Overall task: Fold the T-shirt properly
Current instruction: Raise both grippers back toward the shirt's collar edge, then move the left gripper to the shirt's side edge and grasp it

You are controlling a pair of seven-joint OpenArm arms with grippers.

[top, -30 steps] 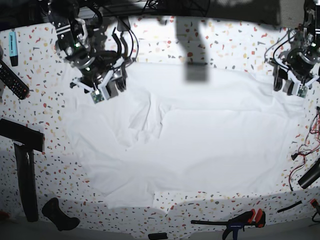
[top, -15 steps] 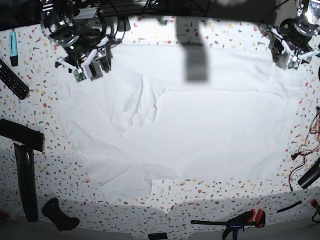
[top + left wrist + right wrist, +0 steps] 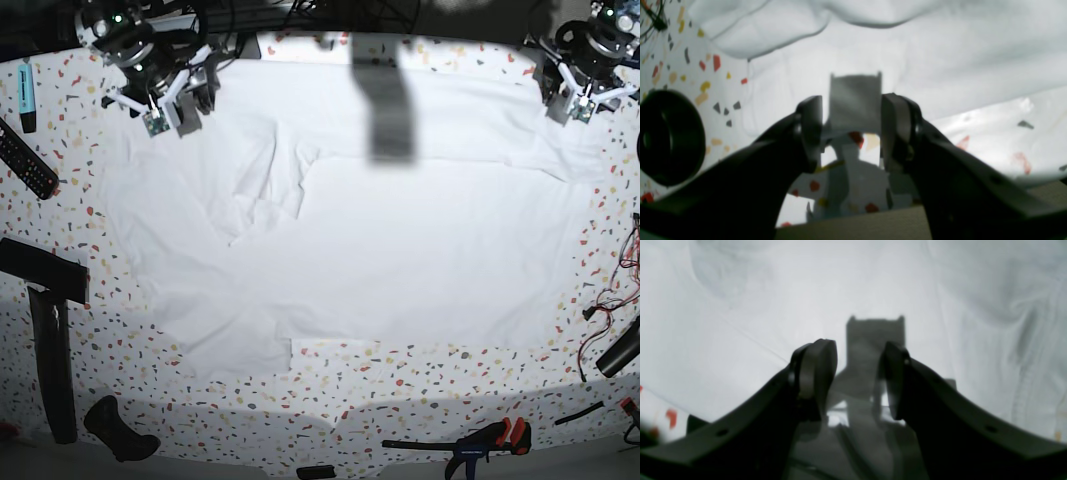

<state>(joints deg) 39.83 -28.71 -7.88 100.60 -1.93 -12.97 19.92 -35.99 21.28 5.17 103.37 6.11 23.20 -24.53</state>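
The white T-shirt (image 3: 380, 230) lies spread flat over most of the speckled table (image 3: 420, 385), with wrinkles in its left part. My right gripper (image 3: 175, 108) is at the shirt's far left corner. In the right wrist view it (image 3: 860, 356) hovers over white cloth (image 3: 773, 290) with its jaws apart and nothing between them. My left gripper (image 3: 578, 100) is at the shirt's far right corner. In the left wrist view it (image 3: 851, 110) has its jaws apart, and the shirt's edge (image 3: 957, 60) lies just beyond the fingertips.
A remote (image 3: 25, 160) and a blue marker (image 3: 26, 90) lie at the far left, with black bars (image 3: 50, 340) below them. A clamp (image 3: 480, 440) lies at the front edge and cables (image 3: 610, 300) at the right. A blurred grey block (image 3: 385, 110) hangs at the top centre.
Both grippers moved toward the table's far edge, and the shirt slid that way with them. Its far edge now lies near the back, and it is spread flatter.
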